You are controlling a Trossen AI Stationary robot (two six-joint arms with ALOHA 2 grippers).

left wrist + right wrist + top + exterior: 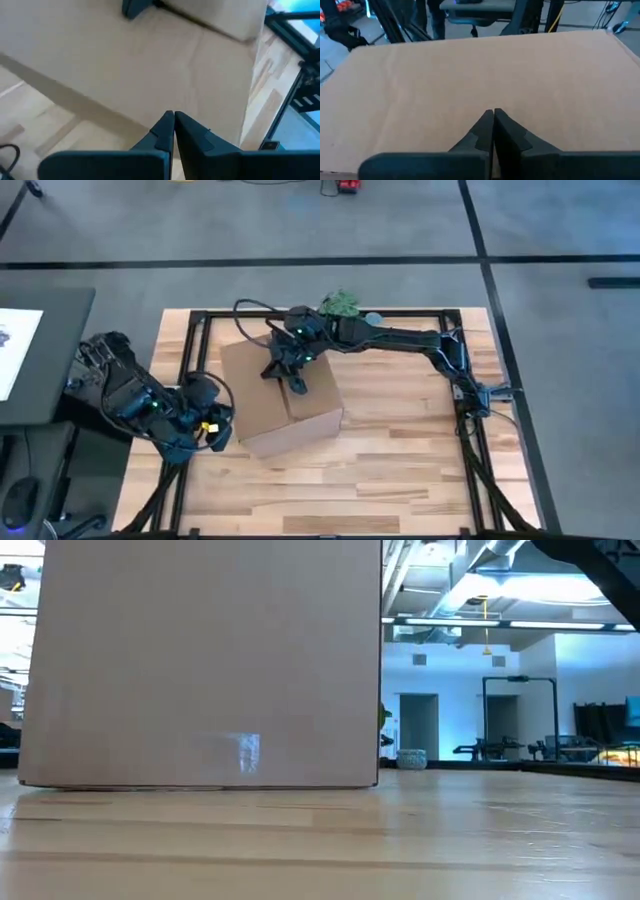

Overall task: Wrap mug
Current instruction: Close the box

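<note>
I see no mug in any view; what I have instead is a closed cardboard box (pixel 283 395) sitting a little toward nine o'clock from the middle of the wooden table (pixel 400 470), turned at an angle to the table's edges. If the mug is there at all, I judge it is inside or hidden behind the box, and I cannot tell which.

My right gripper (pixel 297 370) is over the top of the box, near its middle, fingers pressed together on nothing. In my right wrist view the fingertips (pixel 493 117) point down at the flat brown lid. My left gripper (pixel 213 430) waits off the box's eight o'clock corner, just beside its side wall, fingers likewise together and empty.

I take this to be the opening stage: getting into the box before any wrapping can start. The next move calls for spreading my right fingers and finding the flap seam, with my left steadying the box so it does not slide.

Near twelve o'clock beyond the box lies something small and green (pixel 341 304).
</note>
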